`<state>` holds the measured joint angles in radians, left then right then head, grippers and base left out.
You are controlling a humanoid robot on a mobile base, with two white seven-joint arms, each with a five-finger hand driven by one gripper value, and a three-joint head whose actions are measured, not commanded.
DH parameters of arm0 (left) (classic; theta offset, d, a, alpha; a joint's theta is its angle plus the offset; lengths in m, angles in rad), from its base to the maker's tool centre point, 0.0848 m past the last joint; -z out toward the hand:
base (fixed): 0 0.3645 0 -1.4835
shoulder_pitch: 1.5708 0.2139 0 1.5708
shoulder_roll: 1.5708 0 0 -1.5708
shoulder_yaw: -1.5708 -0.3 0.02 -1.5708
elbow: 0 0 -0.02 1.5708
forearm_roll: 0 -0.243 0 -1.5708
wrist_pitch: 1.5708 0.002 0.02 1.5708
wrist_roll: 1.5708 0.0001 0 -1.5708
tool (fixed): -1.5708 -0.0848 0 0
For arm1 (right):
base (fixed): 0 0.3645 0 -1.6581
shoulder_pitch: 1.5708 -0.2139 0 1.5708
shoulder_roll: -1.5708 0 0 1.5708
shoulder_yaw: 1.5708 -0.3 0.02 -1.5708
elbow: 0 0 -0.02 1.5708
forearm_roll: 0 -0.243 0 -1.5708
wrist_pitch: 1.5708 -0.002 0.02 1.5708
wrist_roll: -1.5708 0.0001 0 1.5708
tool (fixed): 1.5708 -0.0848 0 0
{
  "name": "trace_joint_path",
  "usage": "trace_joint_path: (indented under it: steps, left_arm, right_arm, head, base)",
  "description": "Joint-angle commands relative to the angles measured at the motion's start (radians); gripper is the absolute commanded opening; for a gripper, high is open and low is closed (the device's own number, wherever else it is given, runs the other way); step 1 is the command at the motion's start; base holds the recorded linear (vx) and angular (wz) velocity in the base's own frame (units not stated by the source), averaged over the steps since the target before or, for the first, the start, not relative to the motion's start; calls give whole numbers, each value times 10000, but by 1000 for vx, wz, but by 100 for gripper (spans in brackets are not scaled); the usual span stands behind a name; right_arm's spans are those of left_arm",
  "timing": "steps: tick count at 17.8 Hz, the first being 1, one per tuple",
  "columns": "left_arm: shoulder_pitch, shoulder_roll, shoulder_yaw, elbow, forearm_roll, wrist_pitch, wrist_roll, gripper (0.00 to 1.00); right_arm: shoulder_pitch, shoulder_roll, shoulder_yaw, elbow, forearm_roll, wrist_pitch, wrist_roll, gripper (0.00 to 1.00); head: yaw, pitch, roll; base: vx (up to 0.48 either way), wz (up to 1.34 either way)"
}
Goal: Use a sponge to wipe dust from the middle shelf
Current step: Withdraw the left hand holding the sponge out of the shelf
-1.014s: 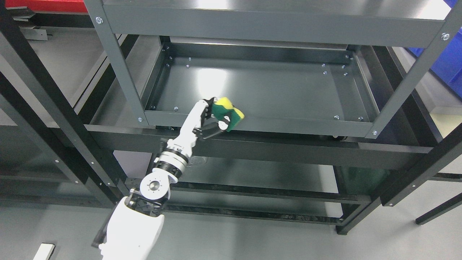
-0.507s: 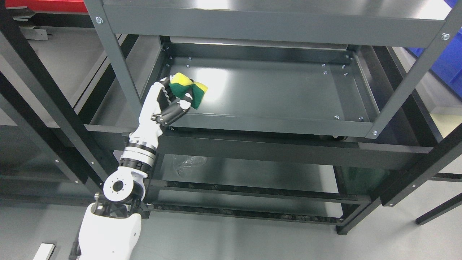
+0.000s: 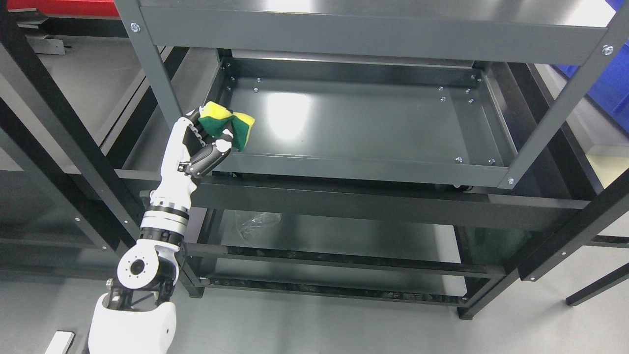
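A yellow and green sponge [image 3: 229,124] is squeezed in my left hand [image 3: 210,133], which is shut on it. The hand sits at the front left corner of the dark grey middle shelf [image 3: 363,123], with the sponge over the shelf's left end just behind its front lip. My white left arm rises from the lower left of the picture. The right arm does not show.
A grey upright post [image 3: 152,73] stands just left of the hand. The upper shelf's front beam [image 3: 368,34] spans the top. A crumpled clear plastic bag [image 3: 255,220] lies on the lower shelf. Black racks stand to the left and right, and blue bins [image 3: 612,83] at the right.
My left hand has carried the sponge from the front lip near the shelf's middle left, back and leftward to the front left corner. The shelf has not moved.
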<state>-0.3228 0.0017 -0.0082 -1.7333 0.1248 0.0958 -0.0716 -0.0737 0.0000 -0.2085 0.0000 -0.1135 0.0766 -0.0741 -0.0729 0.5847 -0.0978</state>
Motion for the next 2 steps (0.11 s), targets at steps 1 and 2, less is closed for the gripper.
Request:
trace_joint_path:
  steps: [1, 2]
  left_arm:
    - [252, 158, 634, -384, 25, -7, -20, 0]
    - [252, 158, 634, -384, 25, -7, -20, 0]
  right_arm:
    - [0, -175, -1, -174, 0, 1, 5, 100]
    - [0, -175, -1, -174, 0, 1, 5, 100]
  head:
    - [0, 0, 0]
    - [0, 0, 0]
  base:
    - [0, 0]
    - [0, 0]
